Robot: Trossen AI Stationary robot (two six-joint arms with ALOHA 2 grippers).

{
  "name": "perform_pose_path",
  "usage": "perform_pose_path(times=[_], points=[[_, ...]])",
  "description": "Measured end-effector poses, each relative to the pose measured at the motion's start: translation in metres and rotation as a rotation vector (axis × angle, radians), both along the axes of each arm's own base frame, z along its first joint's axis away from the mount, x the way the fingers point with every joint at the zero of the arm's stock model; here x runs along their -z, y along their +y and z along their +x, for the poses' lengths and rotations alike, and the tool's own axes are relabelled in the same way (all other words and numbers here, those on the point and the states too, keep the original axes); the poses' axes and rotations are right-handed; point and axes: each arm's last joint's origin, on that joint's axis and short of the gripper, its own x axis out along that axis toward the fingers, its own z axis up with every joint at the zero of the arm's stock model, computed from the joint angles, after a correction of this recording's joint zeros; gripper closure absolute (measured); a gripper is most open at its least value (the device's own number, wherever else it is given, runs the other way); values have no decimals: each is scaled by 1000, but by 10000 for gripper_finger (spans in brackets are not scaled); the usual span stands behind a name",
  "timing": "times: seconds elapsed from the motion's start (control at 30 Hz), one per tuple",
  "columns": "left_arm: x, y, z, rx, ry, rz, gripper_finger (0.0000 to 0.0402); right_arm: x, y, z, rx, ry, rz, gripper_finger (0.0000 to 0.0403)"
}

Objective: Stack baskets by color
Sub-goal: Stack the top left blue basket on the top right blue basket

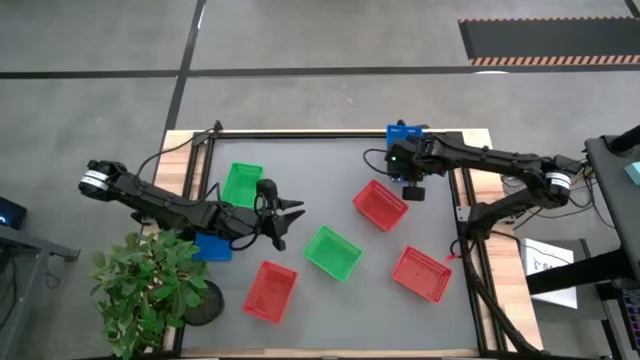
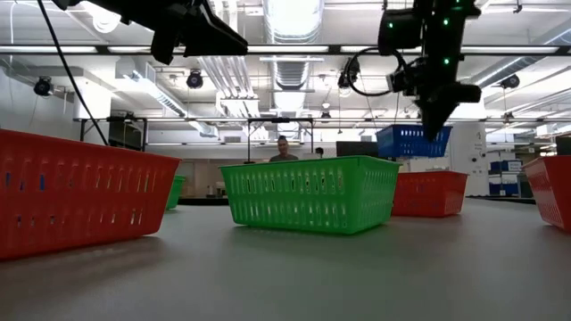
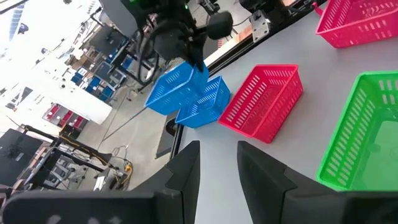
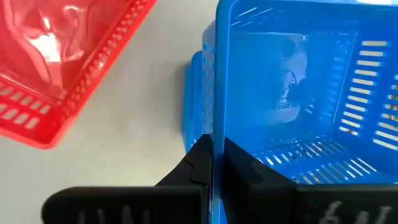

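The right claw (image 4: 213,163) is pinched tight on the side wall of a blue basket (image 4: 298,81), holding it tilted in the air at the far edge of the table (image 1: 330,190), just above a second blue basket (image 3: 208,106). A red basket (image 1: 380,204) sits just beside that spot. The left claw (image 1: 290,215) hangs empty with its fingers partly apart above the table's left side, near a green basket (image 1: 333,252) at the middle.
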Motion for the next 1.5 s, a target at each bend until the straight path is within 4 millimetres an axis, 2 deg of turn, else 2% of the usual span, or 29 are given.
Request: perform_pose_path(times=[0.3,0.7,1.17,1.5], points=[[-1,0,0,6,-1,24,311,20,-18,-13,80,38,38,394],[-2,0,1,9,-5,38,311,27,-22,-9,84,-8,10,394],[-3,0,1,9,-16,34,311,30,-21,-11,97,-3,13,394],[-4,0,1,9,-28,30,311,39,-20,-14,100,25,0,393]])
